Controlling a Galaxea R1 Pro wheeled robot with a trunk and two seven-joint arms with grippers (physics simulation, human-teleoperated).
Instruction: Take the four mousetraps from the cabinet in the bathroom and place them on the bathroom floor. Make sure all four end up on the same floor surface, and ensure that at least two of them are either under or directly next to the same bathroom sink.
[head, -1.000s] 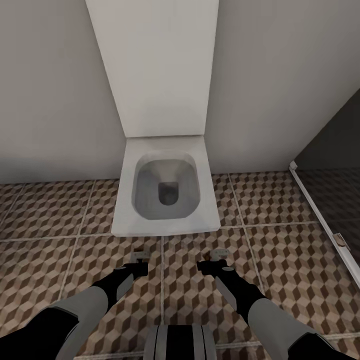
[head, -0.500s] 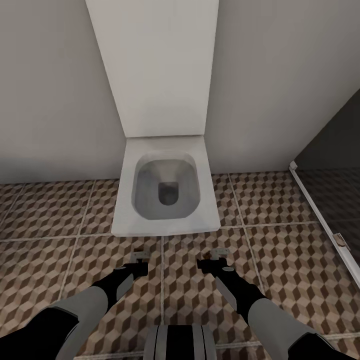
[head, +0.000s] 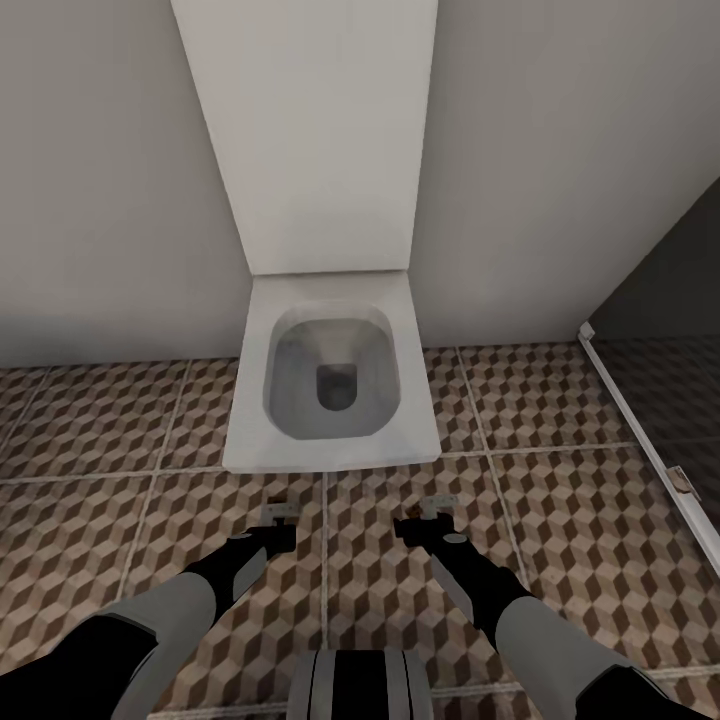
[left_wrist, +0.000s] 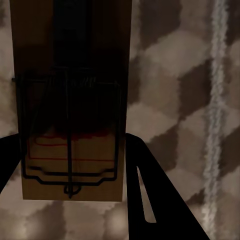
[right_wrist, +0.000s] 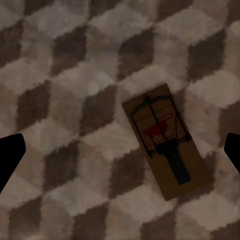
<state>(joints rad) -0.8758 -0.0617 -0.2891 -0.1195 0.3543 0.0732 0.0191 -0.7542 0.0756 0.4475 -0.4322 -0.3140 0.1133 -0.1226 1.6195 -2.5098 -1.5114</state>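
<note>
toilet: a white wall-hung toilet is sitting straight ahead against the pale wall, its bowl open, with a tall white panel rising behind it; it is standing just beyond both grippers
glass partition: a dark pane with a white frame is running along the right side of the floor
bathroom floor: the cube-patterned tiles are spreading under both arms, pale grout lines crossing them
left gripper: the left gripper is hanging low over the tiles; its dark fingers are flanking a mousetrap close on both sides, seemingly clamped on it
right gripper: the right gripper is hovering over the floor with its fingertips spread wide, holding nothing
second mousetrap: another mousetrap is lying flat and slanted on the tiles below the right gripper, apart from its fingers, red spot showing
writing: nothing readable is showing on the traps
</note>
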